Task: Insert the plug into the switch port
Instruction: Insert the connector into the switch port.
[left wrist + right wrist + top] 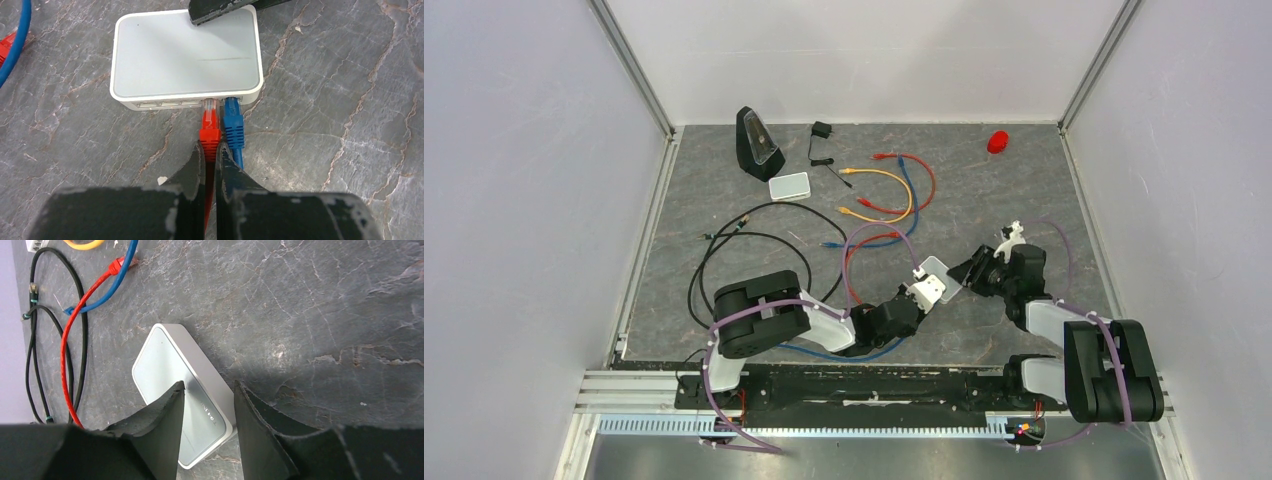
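1. While the left gripper [211, 149] is pressed together on the rear of the red plug [209, 122], the plug's clear tip sits at the mouth of a port [210, 103] in the near edge of the switch [185, 55].
2. How deep the tip goes cannot be told.
3. Just right of it, touching side by side, a blue plug [233, 125] is in the next port.
4. More ports [165, 104] run along the same edge to the left of the red plug.
5. The switch lies flat on the grey table [350, 125], in front of and between the two arms in the top view.
6. The right gripper [208, 385] is spread, one finger over the switch's top face and the other out past its side, so the edge shows in the gap.
7. Whether those fingers touch the switch cannot be told from the right wrist view; in the left wrist view a black fingertip [220, 10] overlaps the far edge.
8. Red cable [65, 355] and blue cable [107, 290] cross on the table beyond the switch, beside loops of black cable [80, 335].
9. Farther back, a second pale box [789, 186] lies just beside a black wedge [757, 143], with a yellow cable [889, 180] to their right.
10. A small red object [997, 141] sits alone near the far right corner.
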Robot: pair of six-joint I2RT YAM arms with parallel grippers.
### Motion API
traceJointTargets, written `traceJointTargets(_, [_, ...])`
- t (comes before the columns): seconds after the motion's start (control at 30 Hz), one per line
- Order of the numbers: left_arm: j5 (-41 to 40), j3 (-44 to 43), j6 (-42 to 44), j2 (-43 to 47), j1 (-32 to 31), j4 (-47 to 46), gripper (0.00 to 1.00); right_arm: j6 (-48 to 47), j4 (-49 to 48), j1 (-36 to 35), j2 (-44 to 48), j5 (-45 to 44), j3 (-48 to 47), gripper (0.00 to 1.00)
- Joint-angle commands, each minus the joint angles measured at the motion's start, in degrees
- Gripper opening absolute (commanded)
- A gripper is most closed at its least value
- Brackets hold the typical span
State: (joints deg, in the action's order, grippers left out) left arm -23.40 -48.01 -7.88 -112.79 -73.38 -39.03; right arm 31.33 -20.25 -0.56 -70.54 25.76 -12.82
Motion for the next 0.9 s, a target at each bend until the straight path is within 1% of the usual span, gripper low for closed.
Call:
traceJointTargets(0.0, [-3.2, -1.6, -1.5, -1.5, 0.0, -0.4, 0.02, 3.0, 1.0, -0.7, 0.2, 4.5, 2.7, 0.43])
traceJointTargets(0.13, [-3.7, -1.4, -1.4, -1.5, 0.0, -0.9, 0.02, 1.7, 1.1, -0.7, -1.7, 6.0, 3.1, 0.42])
traceJointTargets(0.33, [-3.6, -3.0, -4.0, -1.5, 0.0, 2.9, 0.02, 1.1, 0.7, -0.7, -1.8, 6.7, 4.4, 0.42])
traceJointTargets(0.53, [-3.0, -3.6, -6.1, -2.2, 0.2, 5.1, 0.02, -1.6, 2.5, -0.7, -4.8, 11.0, 2.8, 0.42])
traceJointTargets(0.7, [-0.3, -3.6, -10.1, -1.0, 1.4, 7.0, 0.02, -2.0, 3.5, -0.7, -4.6, 10.0, 3.9, 0.42])
traceJointTargets(0.87, [0.4, -2.8, -11.6, 0.0, 2.3, 7.4, 0.02, -1.9, 3.2, -0.6, -5.0, 10.4, 4.3, 0.42])
